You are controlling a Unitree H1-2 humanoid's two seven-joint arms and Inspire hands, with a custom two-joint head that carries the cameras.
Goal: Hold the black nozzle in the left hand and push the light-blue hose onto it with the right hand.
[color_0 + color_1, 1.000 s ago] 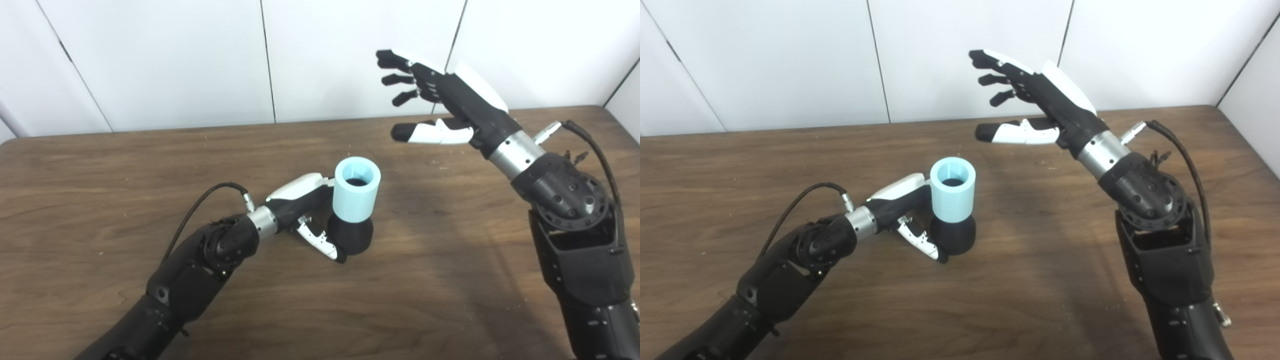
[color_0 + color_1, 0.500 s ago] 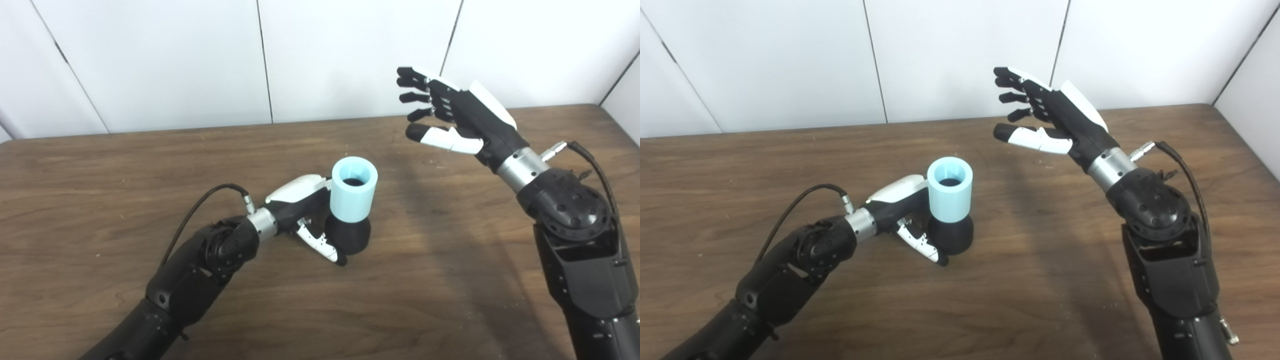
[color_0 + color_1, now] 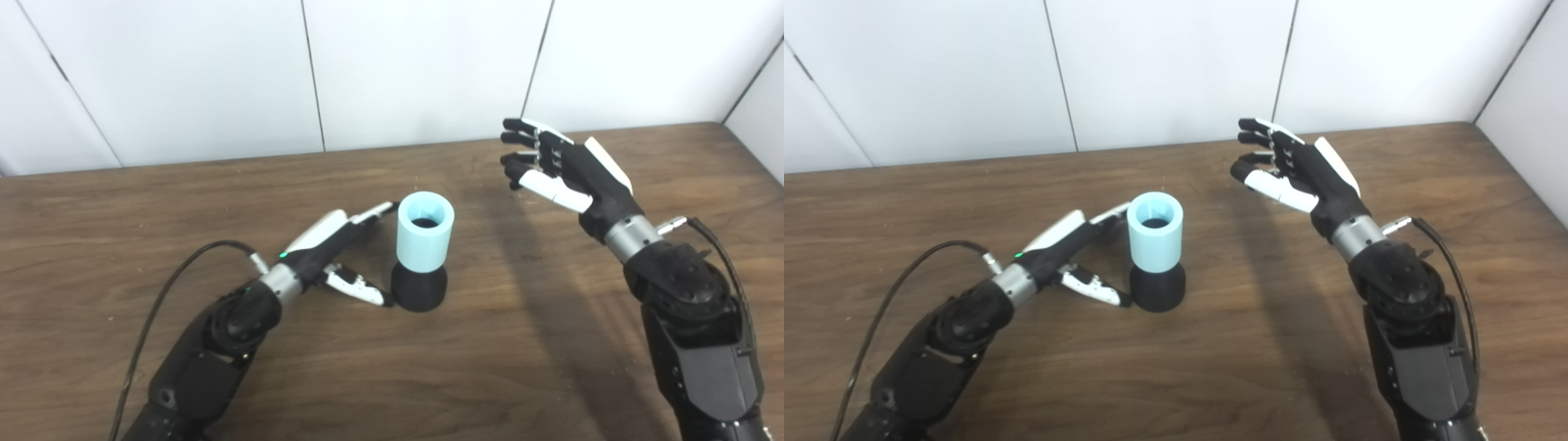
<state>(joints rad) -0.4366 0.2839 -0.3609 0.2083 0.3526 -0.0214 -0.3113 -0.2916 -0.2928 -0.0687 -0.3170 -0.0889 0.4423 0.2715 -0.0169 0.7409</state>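
The black nozzle (image 3: 419, 288) stands upright on the wooden table (image 3: 122, 202), with the light-blue hose (image 3: 424, 239) seated on its top, opening upward. My left hand (image 3: 334, 251) lies just left of them, open, fingers stretched toward the hose and thumb tip near the nozzle's base; it holds neither. My right hand (image 3: 566, 174) hovers above the table to the right of the hose, well apart from it, partly closed with fingers curled and nothing in it.
White wall panels (image 3: 398, 67) rise behind the table's far edge. A black cable (image 3: 165, 294) runs from my left wrist across the table. The table's right edge meets a side wall (image 3: 759, 110).
My left hand has let go of the nozzle and drawn back left, fingers straightened. My right hand has dropped lower and drawn back toward me. The camera has shifted slightly.
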